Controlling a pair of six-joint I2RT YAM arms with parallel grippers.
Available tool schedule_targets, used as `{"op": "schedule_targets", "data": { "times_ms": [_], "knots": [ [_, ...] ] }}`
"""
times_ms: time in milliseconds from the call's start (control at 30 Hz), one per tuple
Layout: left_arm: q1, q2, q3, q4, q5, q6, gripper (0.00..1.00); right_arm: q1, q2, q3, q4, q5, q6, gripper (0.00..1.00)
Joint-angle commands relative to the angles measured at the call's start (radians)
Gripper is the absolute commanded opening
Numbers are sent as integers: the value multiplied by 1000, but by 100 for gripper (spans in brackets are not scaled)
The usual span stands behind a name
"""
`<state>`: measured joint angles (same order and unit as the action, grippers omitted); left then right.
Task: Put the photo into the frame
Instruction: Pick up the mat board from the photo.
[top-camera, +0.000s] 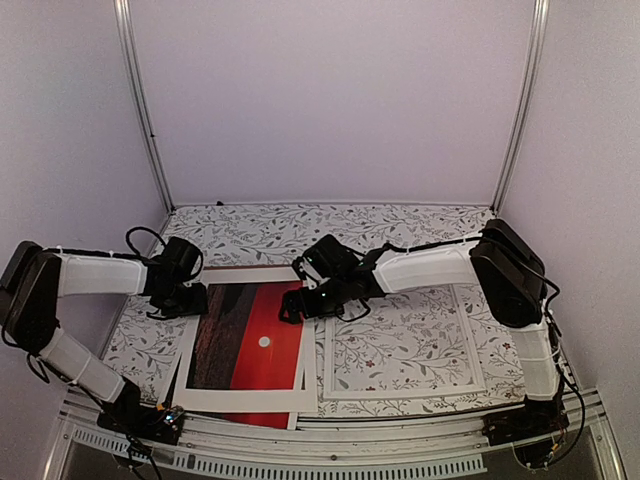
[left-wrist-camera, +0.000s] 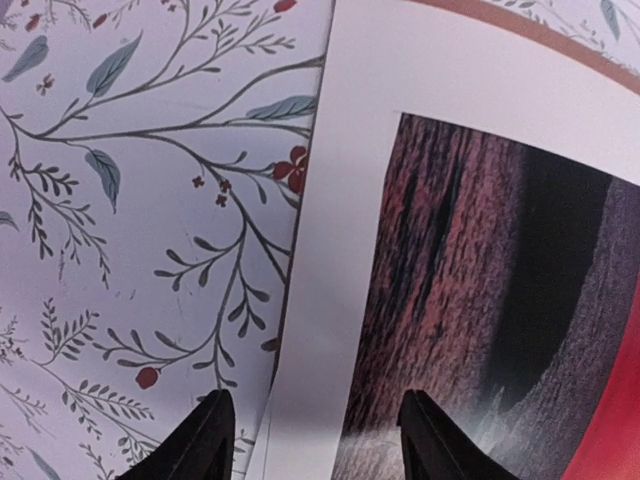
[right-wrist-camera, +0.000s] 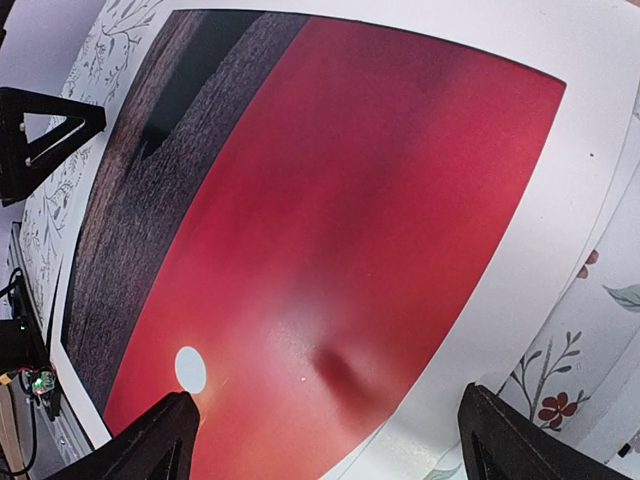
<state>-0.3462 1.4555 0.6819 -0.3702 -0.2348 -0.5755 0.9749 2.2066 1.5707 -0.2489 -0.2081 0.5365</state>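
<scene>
The photo (top-camera: 250, 335), a red sunset with a small white sun (right-wrist-camera: 190, 370), lies flat at the table's left-centre under a wide white mat (top-camera: 240, 400) that borders it. The frame (top-camera: 472, 345), thin and white, lies to its right with the floral cloth showing through its pane. My left gripper (top-camera: 190, 300) hovers open over the mat's upper left edge; in its wrist view the left gripper (left-wrist-camera: 320, 440) straddles the mat (left-wrist-camera: 330, 250) and the photo's dark part (left-wrist-camera: 470, 300). My right gripper (top-camera: 300, 300) hangs wide open over the photo (right-wrist-camera: 350, 200), holding nothing.
A brown backing board (top-camera: 250, 268) shows as a strip beyond the mat's far edge, also visible as the backing board (left-wrist-camera: 520, 25) in the left wrist view. A floral cloth (top-camera: 300, 225) covers the table. Metal uprights and white walls close in the back and sides.
</scene>
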Motion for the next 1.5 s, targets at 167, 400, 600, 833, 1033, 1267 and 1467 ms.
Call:
{"op": "schedule_targets", "data": {
  "times_ms": [167,400,600,833,1033,1267,1467],
  "knots": [
    [30,24,-25,45,81,6,59,0,-48,-41,-84,73,-23,94],
    [32,-28,-55,41,94,8,59,-1,-40,-59,-106,90,-14,94],
    [32,-80,-100,60,160,-12,55,-1,-45,-71,-139,128,-12,94],
    [26,-112,-141,70,185,-30,53,-1,-56,-98,-145,140,-10,95],
    [10,-127,-159,72,182,-50,55,-1,-56,-103,-144,138,-10,95],
    [-18,-182,-170,14,107,-89,57,-1,-58,-109,-138,129,-9,95],
    [-26,-193,-187,10,111,-103,58,-1,-54,-109,-133,126,-11,95]
  ]
}}
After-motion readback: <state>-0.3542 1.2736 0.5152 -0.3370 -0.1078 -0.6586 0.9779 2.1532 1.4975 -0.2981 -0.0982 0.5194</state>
